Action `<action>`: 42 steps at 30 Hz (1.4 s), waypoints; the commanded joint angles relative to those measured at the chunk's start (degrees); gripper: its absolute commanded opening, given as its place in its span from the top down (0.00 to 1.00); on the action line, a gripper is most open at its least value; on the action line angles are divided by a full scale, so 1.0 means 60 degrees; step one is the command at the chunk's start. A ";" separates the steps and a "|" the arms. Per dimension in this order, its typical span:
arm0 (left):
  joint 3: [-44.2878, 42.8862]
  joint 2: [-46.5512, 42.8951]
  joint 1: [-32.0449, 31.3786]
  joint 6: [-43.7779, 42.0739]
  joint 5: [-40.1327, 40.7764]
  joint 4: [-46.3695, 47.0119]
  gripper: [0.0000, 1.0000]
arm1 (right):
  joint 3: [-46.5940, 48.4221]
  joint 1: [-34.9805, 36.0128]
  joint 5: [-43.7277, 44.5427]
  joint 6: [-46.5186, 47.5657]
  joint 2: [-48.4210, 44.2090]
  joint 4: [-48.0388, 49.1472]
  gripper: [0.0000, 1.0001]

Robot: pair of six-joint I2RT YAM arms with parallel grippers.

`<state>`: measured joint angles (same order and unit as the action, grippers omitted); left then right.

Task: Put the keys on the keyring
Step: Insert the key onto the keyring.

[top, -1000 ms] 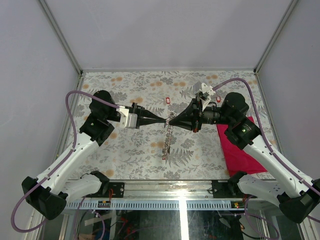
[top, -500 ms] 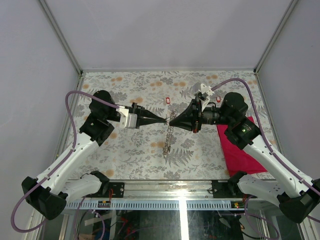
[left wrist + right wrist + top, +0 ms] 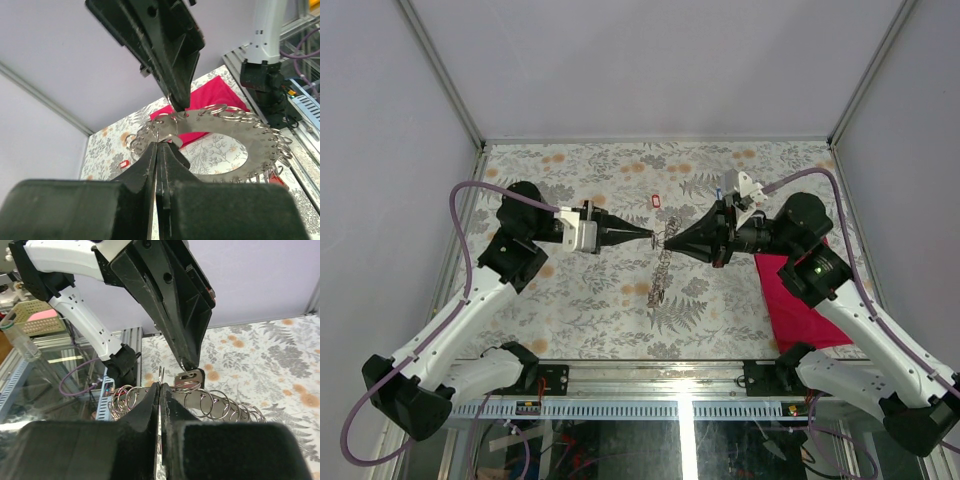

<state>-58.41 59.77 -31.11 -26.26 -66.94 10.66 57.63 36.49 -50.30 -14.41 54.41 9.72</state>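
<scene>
In the last second my right arm (image 3: 860, 320) drew back slightly toward the red cloth (image 3: 785, 305), while my left jaws stayed shut on a small key and my right jaws on the keyring (image 3: 661, 268) at its top edge; it hung from the right jaws over the counter (image 3: 580, 300). A red key already hung on the keyring: another red key (image 3: 657, 201) lay beyond. The only container, a basket (image 3: 32, 315) off the counter, held something pink.

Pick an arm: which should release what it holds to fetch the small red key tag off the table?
Left, narrowly: left gripper pinches a small key and right gripper the grey metal keyring; the small red key tag lies slightly on the left's side.
</scene>
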 commanded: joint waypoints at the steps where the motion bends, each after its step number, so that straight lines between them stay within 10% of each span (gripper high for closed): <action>1: -0.0092 -0.0162 -0.0044 0.0598 0.1249 0.0774 1.00 | 0.0868 0.0041 0.1046 0.0827 -0.0411 -0.0141 1.00; 21: -0.0148 0.0288 -0.0045 0.1385 0.1620 0.1737 1.00 | 0.1959 0.0456 0.5117 0.0772 -0.0358 -0.2562 1.00; 42: 0.0203 0.0236 -0.0059 0.1799 -0.0352 0.3445 1.00 | 0.1645 0.0510 0.1214 0.0338 -0.0199 -0.0972 1.00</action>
<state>-57.45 61.67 -31.11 -16.47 -64.34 26.22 66.30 39.11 -40.25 -10.72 53.17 -3.25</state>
